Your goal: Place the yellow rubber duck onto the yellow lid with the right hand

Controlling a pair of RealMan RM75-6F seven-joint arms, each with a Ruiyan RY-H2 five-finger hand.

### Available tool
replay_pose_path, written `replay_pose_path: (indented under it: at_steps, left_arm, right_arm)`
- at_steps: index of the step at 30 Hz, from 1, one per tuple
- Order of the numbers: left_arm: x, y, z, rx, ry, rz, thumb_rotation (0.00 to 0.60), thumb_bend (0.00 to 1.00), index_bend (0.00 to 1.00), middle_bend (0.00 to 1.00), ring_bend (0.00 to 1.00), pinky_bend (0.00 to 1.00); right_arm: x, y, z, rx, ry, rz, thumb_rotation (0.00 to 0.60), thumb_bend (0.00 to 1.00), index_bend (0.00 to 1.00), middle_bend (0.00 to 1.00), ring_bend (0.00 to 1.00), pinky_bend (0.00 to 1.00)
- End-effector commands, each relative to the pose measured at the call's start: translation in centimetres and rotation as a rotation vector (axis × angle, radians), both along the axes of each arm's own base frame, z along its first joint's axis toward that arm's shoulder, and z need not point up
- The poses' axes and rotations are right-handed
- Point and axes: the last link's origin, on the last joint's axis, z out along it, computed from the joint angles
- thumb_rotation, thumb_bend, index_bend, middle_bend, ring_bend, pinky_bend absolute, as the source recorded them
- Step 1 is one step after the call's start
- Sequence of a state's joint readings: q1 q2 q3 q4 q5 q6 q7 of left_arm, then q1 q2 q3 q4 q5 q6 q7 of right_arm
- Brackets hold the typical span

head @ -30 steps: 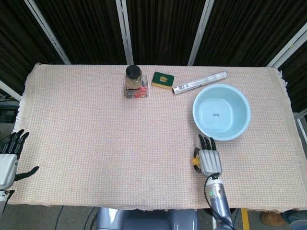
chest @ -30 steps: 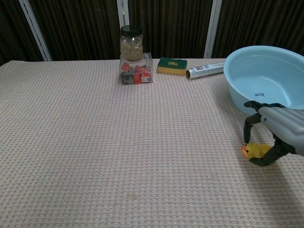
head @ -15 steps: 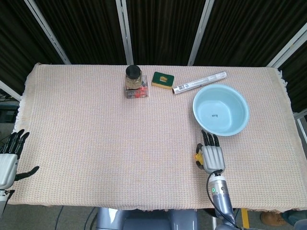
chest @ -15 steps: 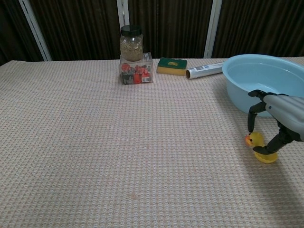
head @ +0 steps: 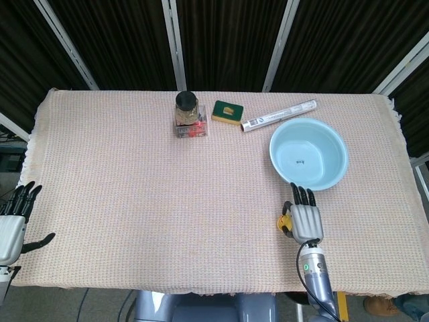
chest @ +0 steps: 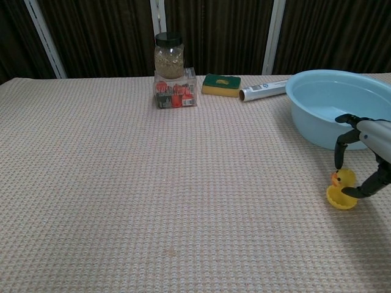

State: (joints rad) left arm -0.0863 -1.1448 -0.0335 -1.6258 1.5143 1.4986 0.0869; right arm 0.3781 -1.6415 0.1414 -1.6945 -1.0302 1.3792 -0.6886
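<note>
The yellow rubber duck stands upright on the cloth, just in front of the light-blue basin. My right hand pinches it between a fingertip on its head and the thumb at its base. In the head view the duck peeks out at the left side of the right hand, whose other fingers point toward the basin. My left hand hangs open beyond the table's left edge, holding nothing. No yellow lid shows in either view.
At the back stand a black-lidded jar on a clear box of red pieces, a green-and-yellow sponge and a silver roll. The woven cloth covers the whole table.
The right hand has moved to the right along the table's front with the duck in its pinch. The duck went from lying low to standing upright. The left hand stayed put.
</note>
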Motion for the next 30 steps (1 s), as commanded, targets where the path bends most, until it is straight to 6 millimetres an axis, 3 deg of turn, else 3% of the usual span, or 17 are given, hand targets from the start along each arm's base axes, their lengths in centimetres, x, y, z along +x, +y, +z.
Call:
replay_pose_path:
  at_steps: [1,12,30]
  left_arm:
    - [0.0,0.0,0.0,-0.001,0.001,0.0,0.6,0.0,0.0,0.0,0.0,0.22]
    - [0.0,0.0,0.0,0.0,0.001,0.002,0.6,0.0,0.0,0.0,0.0,0.22]
    - [0.0,0.0,0.0,0.0,0.0,0.002,0.6,0.0,0.0,0.0,0.0,0.22]
  right_arm:
    - [-0.2,0.1,-0.1,0.003,-0.003,-0.005,0.6,0.17,0.52,0.0,0.0,0.0]
    - [-1.2,0.7,-0.6,0.013,0.0,-0.018,0.6,0.17,0.52,0.0,0.0,0.0]
    - [-1.1,1.0,-1.0,0.02,-0.005,-0.02,0.6,0.17,0.52,0.0,0.0,0.0]
